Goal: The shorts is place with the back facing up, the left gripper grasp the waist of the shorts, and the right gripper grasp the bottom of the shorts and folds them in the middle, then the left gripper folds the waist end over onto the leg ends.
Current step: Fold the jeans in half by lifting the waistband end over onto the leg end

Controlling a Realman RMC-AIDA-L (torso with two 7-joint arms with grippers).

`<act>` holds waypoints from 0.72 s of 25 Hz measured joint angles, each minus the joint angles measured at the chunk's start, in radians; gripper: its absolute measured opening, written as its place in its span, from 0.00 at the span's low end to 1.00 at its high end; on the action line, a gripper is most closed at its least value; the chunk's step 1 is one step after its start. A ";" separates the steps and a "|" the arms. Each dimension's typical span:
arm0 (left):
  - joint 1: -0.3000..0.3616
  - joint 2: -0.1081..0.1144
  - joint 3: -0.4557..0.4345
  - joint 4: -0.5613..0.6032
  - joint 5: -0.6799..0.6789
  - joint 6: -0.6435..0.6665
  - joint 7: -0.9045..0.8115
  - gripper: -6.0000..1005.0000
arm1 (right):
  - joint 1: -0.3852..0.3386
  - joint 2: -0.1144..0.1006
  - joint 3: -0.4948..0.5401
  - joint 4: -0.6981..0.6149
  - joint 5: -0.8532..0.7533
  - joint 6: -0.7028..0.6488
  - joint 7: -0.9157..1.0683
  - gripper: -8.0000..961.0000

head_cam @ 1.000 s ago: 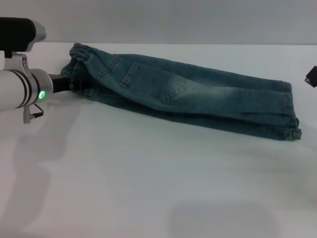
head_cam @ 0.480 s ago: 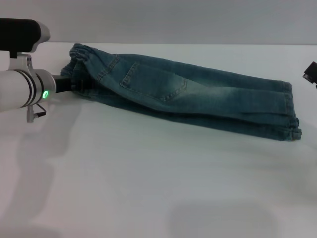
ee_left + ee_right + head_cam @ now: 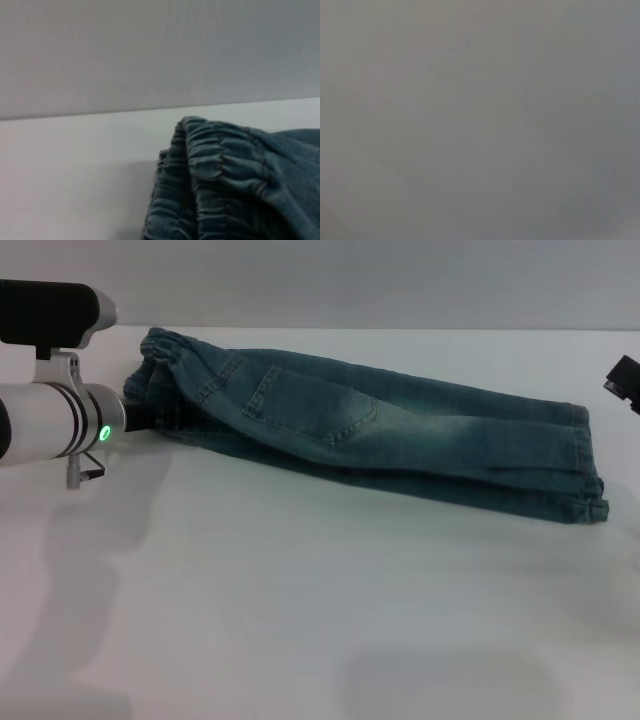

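Blue denim shorts (image 3: 380,430) lie folded lengthwise on the white table (image 3: 300,590), back pocket up. The elastic waist (image 3: 165,355) is at the far left and the leg ends (image 3: 590,470) at the right. My left gripper (image 3: 148,417) is at the near side of the waist, its black tip against the fabric. The left wrist view shows the gathered waistband (image 3: 220,165) very close. Only a small black part of my right gripper (image 3: 624,383) shows at the right edge, beyond the leg ends and apart from them. The right wrist view shows only plain grey.
A grey wall runs behind the table's far edge (image 3: 400,328). The white table surface stretches in front of the shorts towards me.
My left arm has slid to the right, bringing its gripper closer against the waist. The black part of the right gripper has shifted slightly up. The shorts have not moved.
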 joint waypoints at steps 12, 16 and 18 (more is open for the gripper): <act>0.013 -0.006 0.011 -0.015 -0.008 0.025 0.000 0.48 | 0.006 -0.002 0.000 0.000 -0.003 0.010 0.013 0.42; 0.021 -0.006 0.029 -0.023 -0.023 0.029 -0.002 0.35 | 0.006 -0.003 0.000 0.000 -0.004 0.010 0.017 0.41; 0.022 -0.006 0.033 -0.026 -0.037 0.030 0.001 0.33 | 0.006 -0.003 0.000 0.000 -0.004 0.008 0.019 0.41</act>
